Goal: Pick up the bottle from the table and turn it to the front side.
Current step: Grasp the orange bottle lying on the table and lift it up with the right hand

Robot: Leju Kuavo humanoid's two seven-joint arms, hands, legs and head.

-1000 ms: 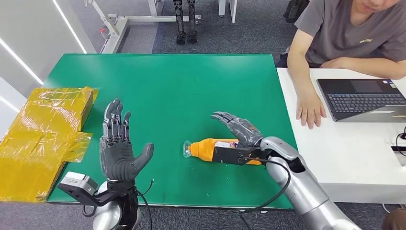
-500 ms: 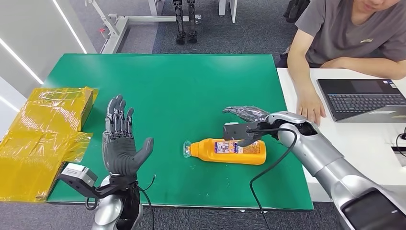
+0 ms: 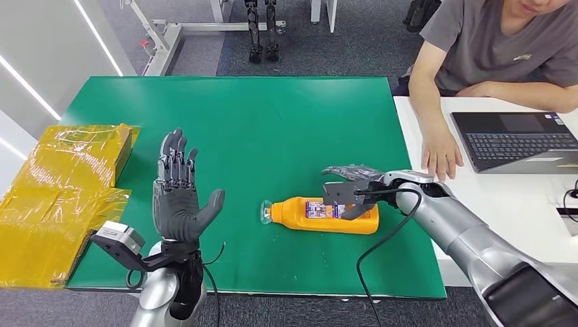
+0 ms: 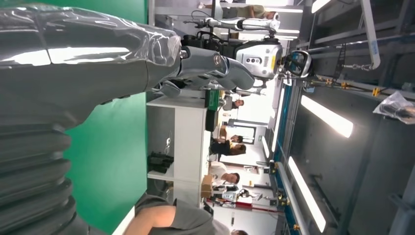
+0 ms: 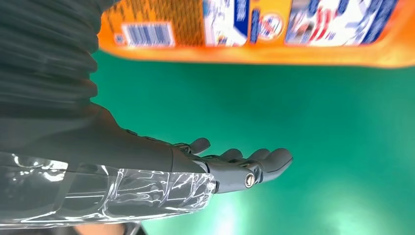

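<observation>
The orange bottle (image 3: 324,214) lies on its side on the green worktop (image 3: 272,122), its clear cap end pointing toward the left robot hand (image 3: 178,199) and its labelled side facing up. The right robot hand (image 3: 354,178) hangs just above the bottle's thicker end, on the side of it away from the robot, with fingers spread and palm turned down; it holds nothing, and the right wrist view shows green worktop between its fingers (image 5: 264,159) and the bottle (image 5: 254,29), so the two are apart. A black cable loops from the right wrist down past the bottle's base.

The left robot hand is raised upright well to the cap side of the bottle, fingers straight and apart, thumb out to the side, holding nothing. Beyond it, at the worktop's far-left edge, lies a yellow wrapped package (image 3: 61,191).

On the other side of the right robot hand stands a white desk (image 3: 504,218) with a laptop (image 3: 518,139), and a person (image 3: 491,48) in a grey shirt sits there with one hand (image 3: 442,155) flat on the desk, near the right robot hand's wrist.
</observation>
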